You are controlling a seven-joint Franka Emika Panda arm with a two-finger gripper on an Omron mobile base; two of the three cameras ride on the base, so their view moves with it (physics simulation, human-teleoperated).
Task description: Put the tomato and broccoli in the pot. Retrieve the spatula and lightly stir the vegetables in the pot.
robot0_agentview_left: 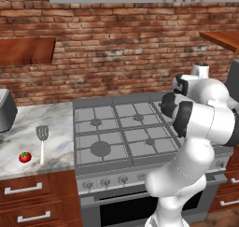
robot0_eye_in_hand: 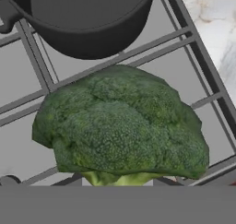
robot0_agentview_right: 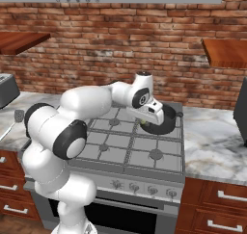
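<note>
You had the claw [robot0_agentview_right: 144, 121] closed on the broccoli [robot0_eye_in_hand: 120, 126], which hung above the stove grate [robot0_eye_in_hand: 41, 96] just short of the pot [robot0_eye_in_hand: 85, 20]. From the right base camera, the hand sat at the near rim of the pot [robot0_agentview_right: 163, 123] on the back right burner. The tomato [robot0_agentview_left: 25, 157] lay on the marble counter [robot0_agentview_left: 28, 128] left of the stove, with the spatula [robot0_agentview_left: 42, 142] just beside it, head pointing toward the wall.
</note>
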